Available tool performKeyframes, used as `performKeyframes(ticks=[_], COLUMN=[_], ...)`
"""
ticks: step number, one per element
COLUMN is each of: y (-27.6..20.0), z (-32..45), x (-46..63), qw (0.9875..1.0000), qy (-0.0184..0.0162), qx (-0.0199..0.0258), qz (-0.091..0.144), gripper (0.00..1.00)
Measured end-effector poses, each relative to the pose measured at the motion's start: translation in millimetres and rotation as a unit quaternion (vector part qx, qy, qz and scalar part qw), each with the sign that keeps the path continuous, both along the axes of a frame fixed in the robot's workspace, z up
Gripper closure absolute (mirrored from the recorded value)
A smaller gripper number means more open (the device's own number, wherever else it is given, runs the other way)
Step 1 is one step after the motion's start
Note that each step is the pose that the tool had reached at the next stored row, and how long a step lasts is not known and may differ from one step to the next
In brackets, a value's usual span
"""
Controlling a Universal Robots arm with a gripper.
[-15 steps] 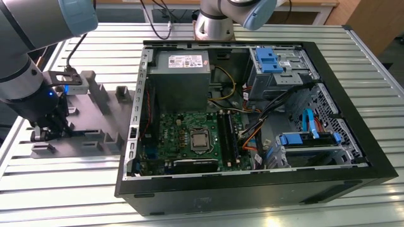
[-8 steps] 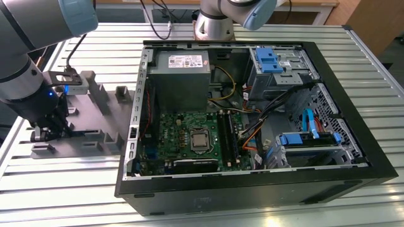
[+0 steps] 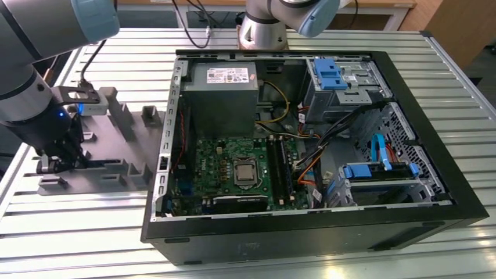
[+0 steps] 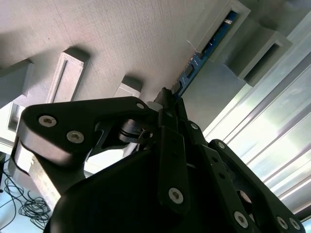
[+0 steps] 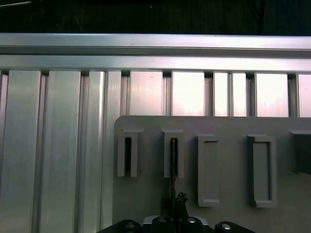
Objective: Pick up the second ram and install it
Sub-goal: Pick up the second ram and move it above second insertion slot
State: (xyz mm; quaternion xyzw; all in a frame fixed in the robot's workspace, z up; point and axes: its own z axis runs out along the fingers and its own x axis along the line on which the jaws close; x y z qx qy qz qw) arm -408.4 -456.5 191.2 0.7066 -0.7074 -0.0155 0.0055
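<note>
1. Hangs low over the grey tray (image 3: 124,148), with the pincer (image 3: 56,165) down among the upright blocks of that tray.
2. Grips the second ram (image 4: 206,51) at one end: pincer narrow, black fingers (image 4: 167,141) closed on the thin blue board.
3. Stands on its edge in the tray, inside a slotted block; seen as a thin dark line in the first wrist view.
4. Under the tray, the ribbed metal counter (image 3: 78,232); just beside the tray, on the exterior view's right, the open computer case (image 3: 310,235) with the green motherboard (image 3: 225,160) inside.
</note>
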Motion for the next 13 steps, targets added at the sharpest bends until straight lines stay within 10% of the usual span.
performKeyframes(ticks=[13], y=[0.0], z=[11.1], x=[0.0], qw=[1.0000], qy=[-0.0003], qx=[0.0000], qz=[0.000], gripper=[0.86])
